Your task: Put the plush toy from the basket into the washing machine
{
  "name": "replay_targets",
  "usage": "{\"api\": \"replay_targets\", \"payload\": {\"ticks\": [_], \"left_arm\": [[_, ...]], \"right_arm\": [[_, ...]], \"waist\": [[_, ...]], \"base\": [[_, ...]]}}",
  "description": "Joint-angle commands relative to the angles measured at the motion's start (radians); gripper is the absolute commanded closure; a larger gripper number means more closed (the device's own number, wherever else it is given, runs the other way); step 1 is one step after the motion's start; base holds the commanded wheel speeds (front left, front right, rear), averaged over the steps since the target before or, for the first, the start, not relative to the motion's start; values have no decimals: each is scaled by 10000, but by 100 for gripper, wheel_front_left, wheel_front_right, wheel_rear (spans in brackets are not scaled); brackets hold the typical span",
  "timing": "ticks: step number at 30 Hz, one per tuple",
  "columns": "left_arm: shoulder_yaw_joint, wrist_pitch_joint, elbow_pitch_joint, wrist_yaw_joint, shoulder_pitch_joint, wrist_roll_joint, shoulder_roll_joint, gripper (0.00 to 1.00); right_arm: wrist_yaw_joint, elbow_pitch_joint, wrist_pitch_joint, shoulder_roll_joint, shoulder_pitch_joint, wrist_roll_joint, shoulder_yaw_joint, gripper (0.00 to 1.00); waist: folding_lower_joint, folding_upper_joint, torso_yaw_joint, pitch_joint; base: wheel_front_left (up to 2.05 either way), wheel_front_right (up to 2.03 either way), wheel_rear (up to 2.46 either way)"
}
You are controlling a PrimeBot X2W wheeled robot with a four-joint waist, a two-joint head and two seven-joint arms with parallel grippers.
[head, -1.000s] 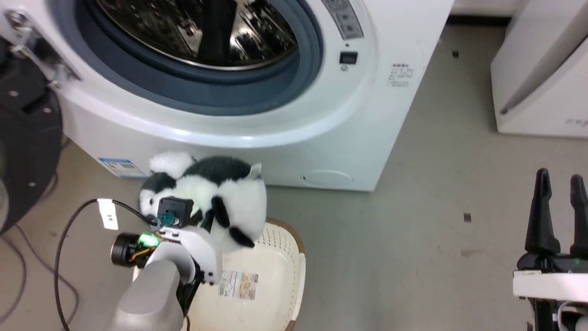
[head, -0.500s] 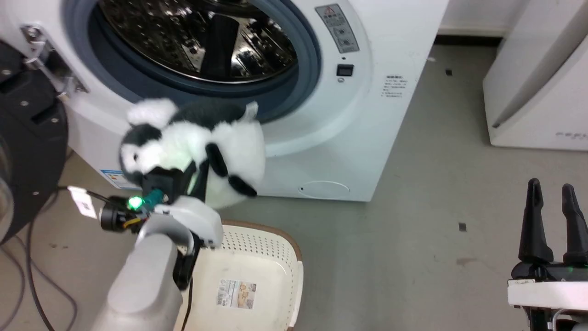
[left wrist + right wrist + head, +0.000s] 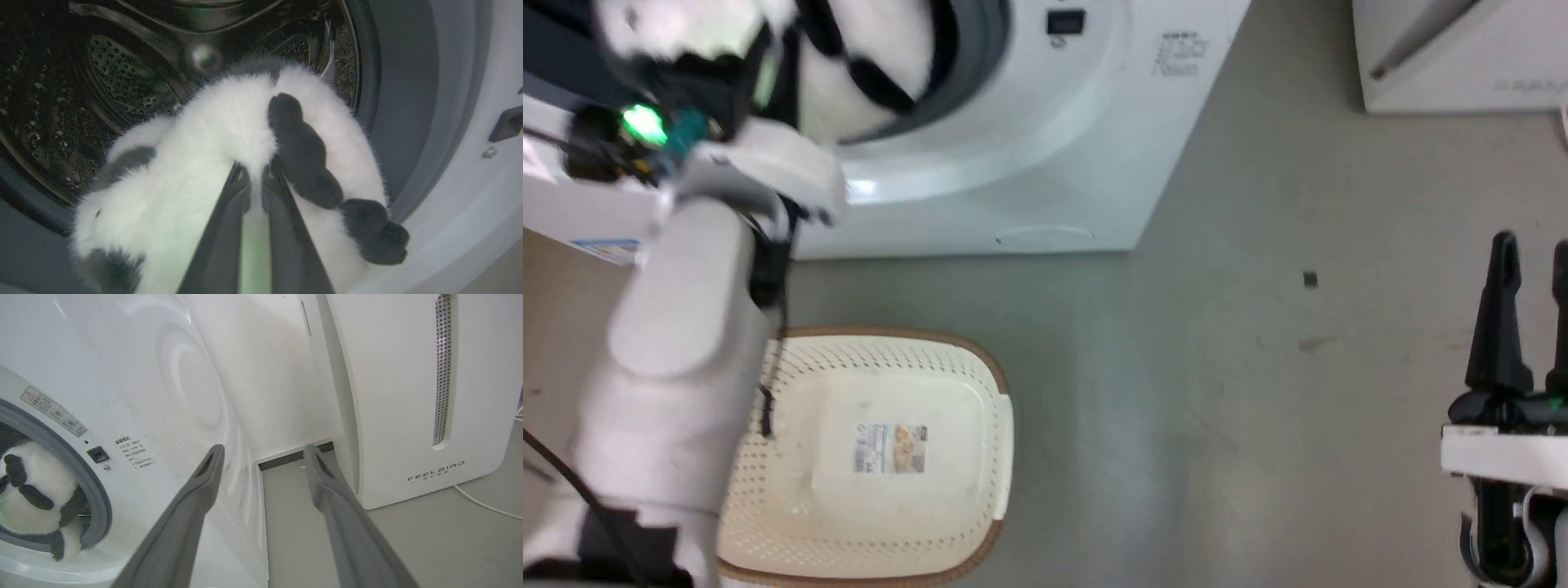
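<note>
The black-and-white plush toy (image 3: 212, 134) hangs at the mouth of the washing machine (image 3: 1013, 163), in front of the perforated steel drum (image 3: 122, 81) and inside the grey door ring (image 3: 408, 102). My left gripper (image 3: 255, 179) is shut on the plush toy's white fur beside a black limb. In the head view the plush toy (image 3: 849, 49) sits at the top left above my left wrist. The right wrist view shows the plush toy (image 3: 32, 498) within the ring. The cream basket (image 3: 980, 359) stands on the floor below, holding just its sticker. My right gripper (image 3: 263, 451) is open and holds nothing.
A white FEELBIRD appliance (image 3: 408, 396) stands to the right of the washer, with a white cable (image 3: 486, 504) on the floor beside it. Grey floor (image 3: 1217, 367) lies between the basket and my right gripper (image 3: 1533, 245).
My left arm has lifted the plush toy from just above the basket up to the washer's door opening. The head camera has shifted. The right gripper stays open and has moved slightly.
</note>
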Motion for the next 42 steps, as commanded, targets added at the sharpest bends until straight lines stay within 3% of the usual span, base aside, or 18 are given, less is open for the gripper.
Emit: {"api": "replay_targets", "payload": {"ticks": [1,10,17,30,31,32,33,37,42], "left_arm": [[19,-125,73,64,-489,178,243,100],[431,-92,1244,289,-3589,416,1321,100],[682,-26,2031,304,-5616,288,1749,100],[579,6,3503,634,-7790,302,1691,100],[563,-10,3602,659,-7805,301,1670,94],[512,-27,3693,653,-7790,327,1651,34],[476,-45,3759,605,-7751,322,1620,0],[454,-106,3924,472,-7193,179,1406,0],[568,-121,3526,653,-5602,0,1029,0]], "right_arm": [[8,-90,-44,-6,-262,148,9,0],[8,-248,-44,-6,-1090,732,-32,0],[8,-360,-44,-6,-1258,1026,96,0],[8,-464,-44,-6,-1300,1051,-84,0],[8,-447,-44,-6,-1312,1034,-77,0],[8,-431,-44,-6,-1322,1014,-72,0],[8,-424,-44,-6,-1336,992,-59,0],[8,-372,-44,-6,-1370,895,-78,0],[8,-247,-44,-6,-1199,567,26,0]], "waist": [[0,-1,-746,1067],[0,-1,-1594,3066],[0,-1,-1977,3949],[0,-1,-1878,4683],[0,-1,-1841,4684],[0,-1,-1792,4669],[0,-1,-1746,4636],[0,-1,-1529,4289],[0,-1,-1211,3398]], "base": [[0,0,0],[0,0,0],[0,0,0],[0,0,0],[0,0,0],[0,0,0],[0,0,0],[0,0,0],[0,0,0]]}}
